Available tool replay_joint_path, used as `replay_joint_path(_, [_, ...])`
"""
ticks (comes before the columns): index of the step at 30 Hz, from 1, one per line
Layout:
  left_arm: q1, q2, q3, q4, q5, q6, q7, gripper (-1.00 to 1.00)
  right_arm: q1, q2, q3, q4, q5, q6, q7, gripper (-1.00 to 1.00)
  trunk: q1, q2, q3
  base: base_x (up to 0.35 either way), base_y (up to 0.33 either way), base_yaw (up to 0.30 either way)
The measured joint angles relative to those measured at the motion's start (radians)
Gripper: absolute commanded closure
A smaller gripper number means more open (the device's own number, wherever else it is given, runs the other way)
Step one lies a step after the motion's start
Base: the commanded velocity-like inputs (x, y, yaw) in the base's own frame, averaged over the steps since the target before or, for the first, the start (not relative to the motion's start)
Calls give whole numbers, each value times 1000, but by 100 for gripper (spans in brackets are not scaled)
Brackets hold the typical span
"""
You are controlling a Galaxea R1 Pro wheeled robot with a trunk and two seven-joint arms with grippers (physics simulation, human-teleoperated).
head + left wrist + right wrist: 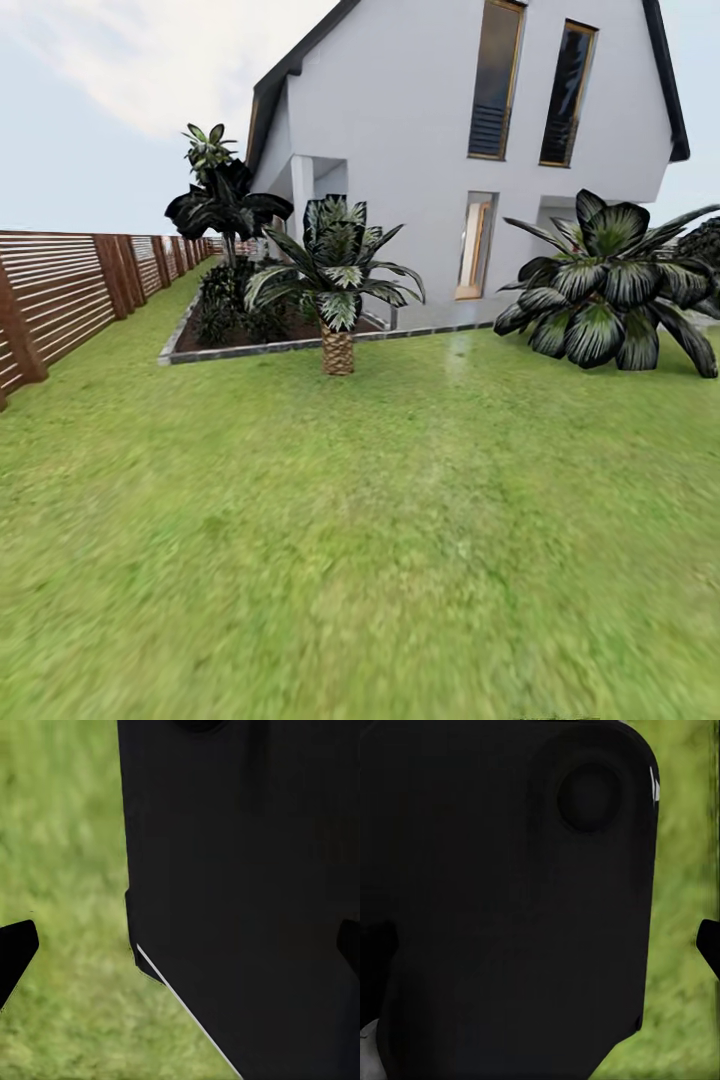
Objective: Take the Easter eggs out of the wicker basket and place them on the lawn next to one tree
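Mottled green lawn (400, 520) stretching to a grey house (450, 100), short palm (337, 290) at the planting bed's corner, slatted fence (70, 290) along the lawn's left edge, left gripper (180, 945) fingertips spread apart over grass, right gripper (540, 945) seemingly parted too, mostly hidden behind a black robot part.

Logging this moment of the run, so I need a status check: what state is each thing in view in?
lawn: flat, mottled green grass.
small palm: upright at the planting bed's corner.
broad-leaved plant: standing, fronds spread, by the house.
fence: standing along the lawn's edge.
house: windows shut, so far as shows.
left pincer: tips wide apart, holding nothing.
right pincer: tips wide apart, holding nothing.
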Motion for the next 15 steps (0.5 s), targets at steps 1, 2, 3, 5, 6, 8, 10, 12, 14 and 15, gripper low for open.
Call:
replay_joint_path(1, [0,0,0,0,0,0,0,-100,0,0,0,0,0,0,0,-100,0,0,0,151,-258,-298])
replay_joint_path(2, [0,0,0,0,0,0,0,-100,0,0,0,0,0,0,0,-100,0,0,0,151,-258,-298])
replay_joint_path(3, [0,0,0,0,0,0,0,-100,0,0,0,0,0,0,0,-100,0,0,0,151,-258,-298])
replay_joint_path(5, [0,0,0,0,0,0,0,-100,0,-1,0,0,0,0,0,-100,0,0,0,151,-258,-298])
replay_joint_path(6, [0,0,0,0,0,0,0,-100,0,-1,0,0,0,0,0,-100,0,0,0,151,-258,-298])
replay_joint_path(8, [0,0,0,0,0,0,0,-100,0,-1,0,0,0,0,0,-100,0,0,0,151,-258,-298])
replay_joint_path(10, [0,0,0,0,0,0,0,-100,0,0,0,0,0,0,0,-100,0,0,0,150,-258,-298])
replay_joint_path(12, [0,0,0,0,0,0,0,-100,0,-1,0,0,0,0,0,-100,0,0,0,150,-258,-298])
replay_joint_path(14, [0,0,0,0,0,0,0,-100,0,0,0,0,0,0,0,-100,0,0,0,150,-258,-298])
replay_joint_path(15, [0,0,0,0,0,0,0,-100,0,0,0,0,0,0,0,-100,0,0,0,151,-258,-298])
